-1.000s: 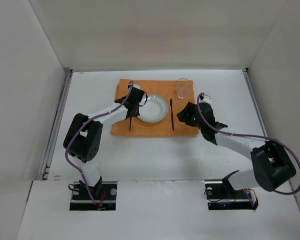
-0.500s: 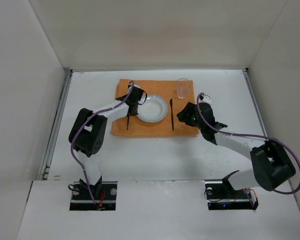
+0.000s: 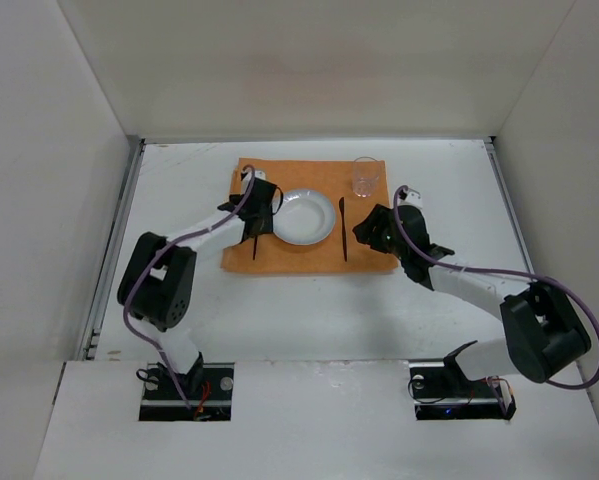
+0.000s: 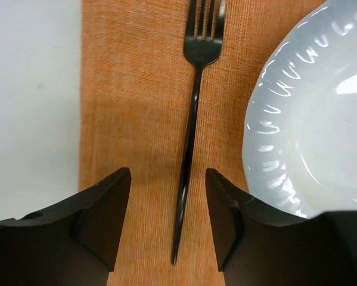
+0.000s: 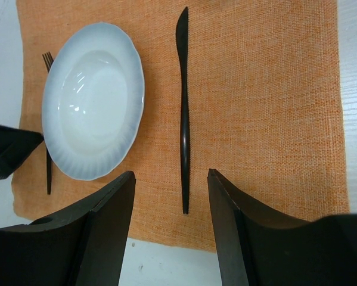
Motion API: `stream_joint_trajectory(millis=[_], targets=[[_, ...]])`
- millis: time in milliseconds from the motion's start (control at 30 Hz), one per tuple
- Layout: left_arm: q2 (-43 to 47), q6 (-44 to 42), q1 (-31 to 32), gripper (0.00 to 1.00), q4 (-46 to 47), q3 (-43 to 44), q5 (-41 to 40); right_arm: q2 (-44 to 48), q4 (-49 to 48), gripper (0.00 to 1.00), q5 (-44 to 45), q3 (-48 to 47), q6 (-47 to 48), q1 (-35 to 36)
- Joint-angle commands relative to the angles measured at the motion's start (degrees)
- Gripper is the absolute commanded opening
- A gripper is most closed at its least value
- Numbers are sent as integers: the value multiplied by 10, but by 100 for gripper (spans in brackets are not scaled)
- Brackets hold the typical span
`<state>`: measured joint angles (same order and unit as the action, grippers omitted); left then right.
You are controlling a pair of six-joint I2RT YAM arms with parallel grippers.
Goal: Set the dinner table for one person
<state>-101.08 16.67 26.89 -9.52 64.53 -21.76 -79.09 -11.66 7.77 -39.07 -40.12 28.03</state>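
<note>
the white desk (image 3: 179,300) fills the space in front of the arms, with an orange mat (image 3: 299,258) at its far middle. the fork (image 4: 193,119) lies flat on the left of the mat. the left pincer (image 4: 168,196) is open on both sides of its handle and holds nothing. next come the plate (image 3: 304,216), the knife (image 3: 343,228), and the glass (image 3: 365,176) at the far right corner. the right pincer (image 5: 171,179) hangs wide open, empty. the setting looks about done.
</note>
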Motion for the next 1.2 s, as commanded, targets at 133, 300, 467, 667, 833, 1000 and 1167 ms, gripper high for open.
stream_joint_trajectory(millis=[133, 300, 467, 667, 833, 1000, 1167], targets=[[217, 103, -20, 60, 58, -125, -10, 60, -57, 53, 39, 26, -11, -14], [345, 157, -49, 77, 67, -239, -28, 110, -76, 25, 80, 65, -37, -37], [451, 200, -91, 100, 41, -336, -58, 171, -104, 19, 94, 128, -99, -101], [516, 258, -132, 100, -9, -399, -64, 190, -129, 47, 91, 181, -174, -170], [557, 301, -177, 100, -16, -438, -57, 173, -129, 61, 90, 183, -194, -180], [549, 298, -184, 100, -5, -434, -52, 145, -129, 61, 91, 174, -195, -176], [513, 290, -181, 100, 18, -419, -51, 138, -142, 61, 91, 173, -191, -170]])
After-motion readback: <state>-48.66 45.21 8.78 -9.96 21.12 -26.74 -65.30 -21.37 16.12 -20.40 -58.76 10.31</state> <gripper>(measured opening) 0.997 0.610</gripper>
